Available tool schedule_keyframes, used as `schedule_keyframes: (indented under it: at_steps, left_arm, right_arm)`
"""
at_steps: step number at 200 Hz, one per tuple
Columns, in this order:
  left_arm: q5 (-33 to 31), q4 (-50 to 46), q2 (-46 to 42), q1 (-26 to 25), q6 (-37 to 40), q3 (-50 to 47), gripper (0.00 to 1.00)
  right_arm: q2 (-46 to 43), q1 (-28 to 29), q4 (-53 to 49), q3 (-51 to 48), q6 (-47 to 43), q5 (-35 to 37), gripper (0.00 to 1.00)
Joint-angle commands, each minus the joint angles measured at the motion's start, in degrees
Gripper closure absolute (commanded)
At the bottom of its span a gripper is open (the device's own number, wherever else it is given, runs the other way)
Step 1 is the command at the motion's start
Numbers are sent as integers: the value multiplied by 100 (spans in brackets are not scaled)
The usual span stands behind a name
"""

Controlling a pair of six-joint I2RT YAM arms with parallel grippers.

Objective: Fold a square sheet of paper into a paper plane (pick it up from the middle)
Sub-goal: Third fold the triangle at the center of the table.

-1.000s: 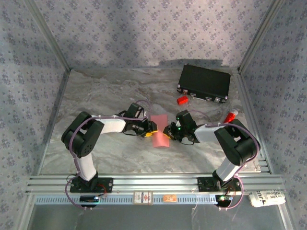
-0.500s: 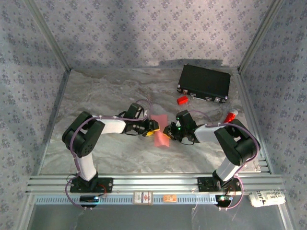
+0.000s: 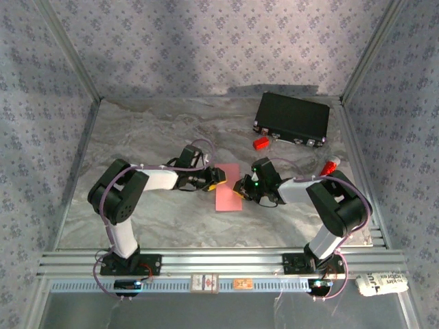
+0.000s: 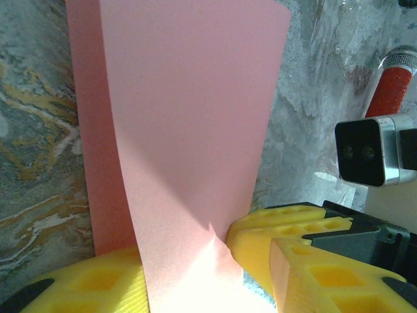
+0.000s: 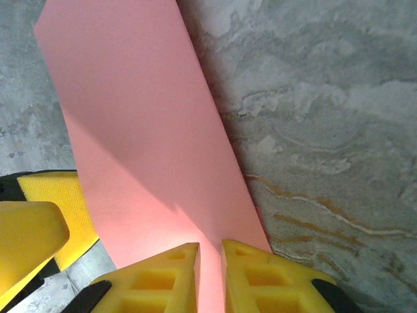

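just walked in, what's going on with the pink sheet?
Both arms are working the square sheet of paper in the middle of the table. The right gripper is pinched shut on one edge of it. The left gripper sits at the opposite edge, jaws apart, with the paper running between them. The sheet looks folded over on itself, with two layers showing in the left wrist view. No pointed nose yet, so it is not a plane.

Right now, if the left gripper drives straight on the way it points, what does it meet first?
Probably the square sheet of paper: it runs between the fingers of the left gripper and stretches ahead. The right gripper, clamped on the sheet's edge, sits just off that line, though depth is unclear.
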Motion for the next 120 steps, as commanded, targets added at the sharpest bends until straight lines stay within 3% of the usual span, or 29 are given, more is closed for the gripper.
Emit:
schedule_keyframes:
  at_steps: [1, 67, 120]
  left_arm:
    - [168, -50, 28, 20, 9, 133, 58]
    - [149, -210, 30, 20, 40, 27, 88]
    - [140, -417, -83, 37, 58, 12, 96]
  right_arm:
    - [143, 28, -291, -18, -8, 175, 82]
    - [-32, 29, -162, -47, -119, 112, 80]
    - [-590, 16, -425, -67, -621, 274, 72]
